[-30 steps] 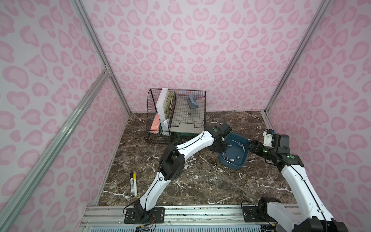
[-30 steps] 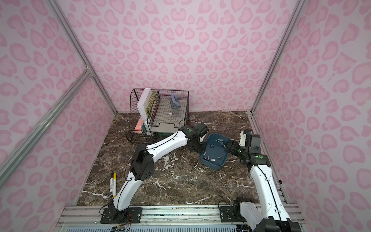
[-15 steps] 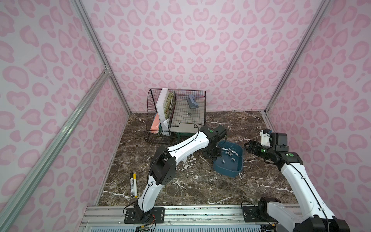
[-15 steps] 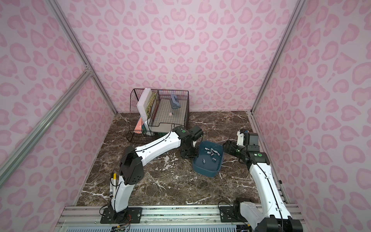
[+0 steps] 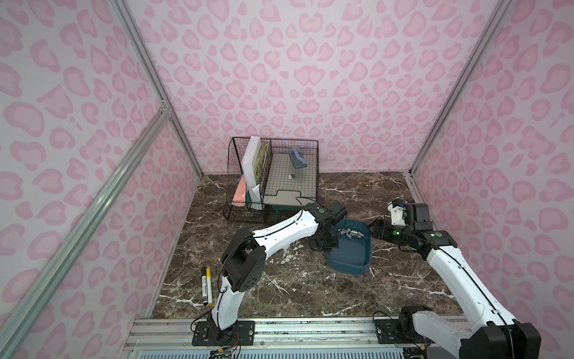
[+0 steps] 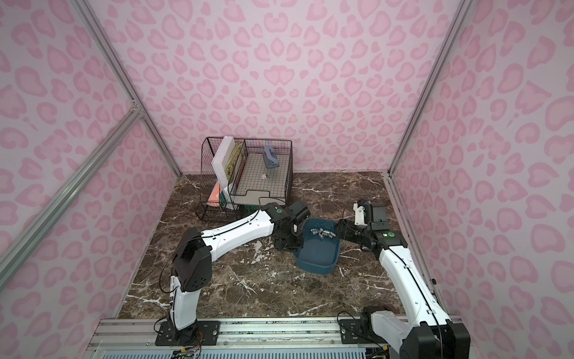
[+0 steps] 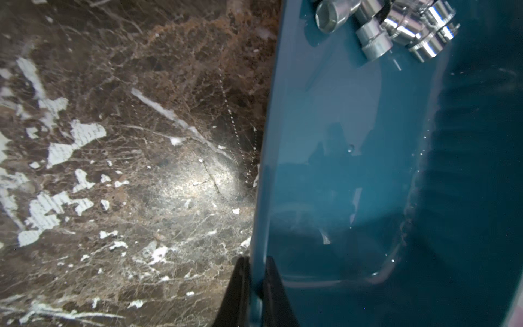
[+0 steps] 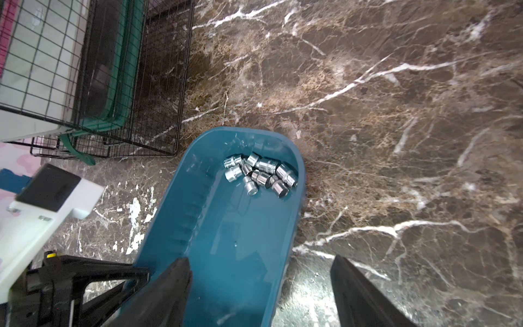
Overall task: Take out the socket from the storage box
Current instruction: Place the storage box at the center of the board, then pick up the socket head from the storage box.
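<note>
Several small chromed sockets lie heaped in the storage box, at its end nearest the counter's back edge. They look dense, rigid, slick and likely to roll, so pinch one across its barrel. Left fingers clamp the box's side wall; right fingers stand wide apart.

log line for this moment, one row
left gripper: shut on storage box rim | right gripper: open, at box edge | sockets: heaped in box
</note>
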Controlling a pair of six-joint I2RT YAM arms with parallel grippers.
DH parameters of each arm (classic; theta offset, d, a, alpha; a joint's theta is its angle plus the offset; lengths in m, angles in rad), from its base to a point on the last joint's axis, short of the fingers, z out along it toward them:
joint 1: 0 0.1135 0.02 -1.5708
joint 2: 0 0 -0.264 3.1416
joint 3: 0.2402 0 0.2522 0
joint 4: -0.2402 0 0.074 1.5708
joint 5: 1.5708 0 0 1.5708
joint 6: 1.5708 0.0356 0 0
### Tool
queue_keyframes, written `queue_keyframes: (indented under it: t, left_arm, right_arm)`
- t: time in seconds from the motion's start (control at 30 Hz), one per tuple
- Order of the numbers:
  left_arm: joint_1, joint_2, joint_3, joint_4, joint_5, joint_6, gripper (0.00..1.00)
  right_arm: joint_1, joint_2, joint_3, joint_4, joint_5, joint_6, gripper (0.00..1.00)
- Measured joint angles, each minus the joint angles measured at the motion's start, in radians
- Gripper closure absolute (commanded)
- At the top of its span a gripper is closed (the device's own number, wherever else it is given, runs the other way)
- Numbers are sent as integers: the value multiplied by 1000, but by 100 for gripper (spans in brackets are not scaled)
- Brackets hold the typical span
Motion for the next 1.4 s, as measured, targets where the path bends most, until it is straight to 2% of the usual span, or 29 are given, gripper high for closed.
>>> queue_keyframes:
  t: [0.2,0.27,0.47,0.53,0.7,0.77,0.93,1.0,1.4]
  left_arm:
    - [-26,-53,-140,142,-103,-15,100]
    - [-34,-57,-171,182,-127,-23,97]
    - [-46,-69,-222,256,-155,-31,74]
    - [-47,-81,-239,269,-154,-32,70]
    - [-48,-135,-274,291,-147,-3,61]
    - [-49,-169,-297,290,-146,17,60]
    - [-49,-273,-353,299,-156,80,60]
    - [-49,-313,-383,309,-169,104,60]
    - [-48,-523,-550,335,-285,180,60]
  right_arm:
    - [82,44,4,35,26,-1,21]
    - [104,63,4,55,26,-1,23]
    - [146,151,4,132,42,-10,30]
    - [149,189,6,150,46,-18,31]
    - [166,303,47,184,86,-75,40]
    - [187,349,74,193,106,-107,42]
    - [256,449,153,205,153,-180,57]
    - [277,491,179,206,165,-202,59]
    - [314,621,223,211,212,-212,62]
